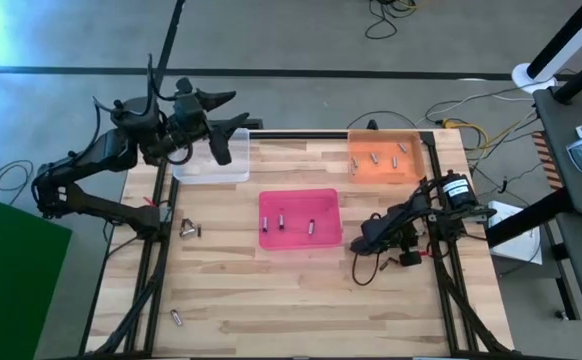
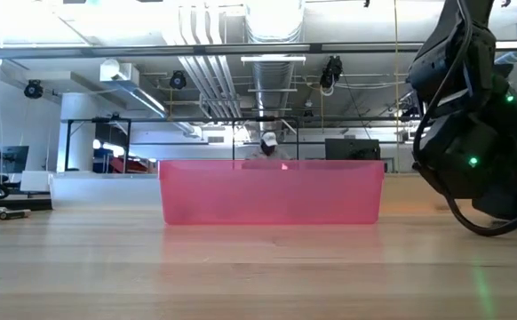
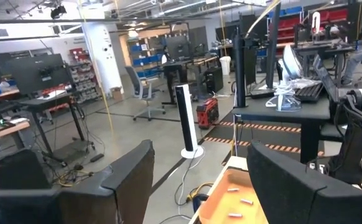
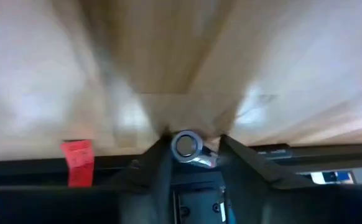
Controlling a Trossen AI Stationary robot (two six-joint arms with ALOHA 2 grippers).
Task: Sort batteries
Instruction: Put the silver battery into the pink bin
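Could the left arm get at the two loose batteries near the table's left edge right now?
Probably yes: the left gripper is open, raised over the clear tray, and nothing blocks the batteries.

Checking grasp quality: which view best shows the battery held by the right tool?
The right wrist view: the battery sits end-on between the right tool's fingers, just above the table. In the high view the arm hides it. The low view shows only the arm; the left wrist view misses it.

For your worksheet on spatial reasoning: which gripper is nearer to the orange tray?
Right. The right gripper sits on the table below the orange tray, holding a battery; the left gripper hovers over the clear tray, farther away.
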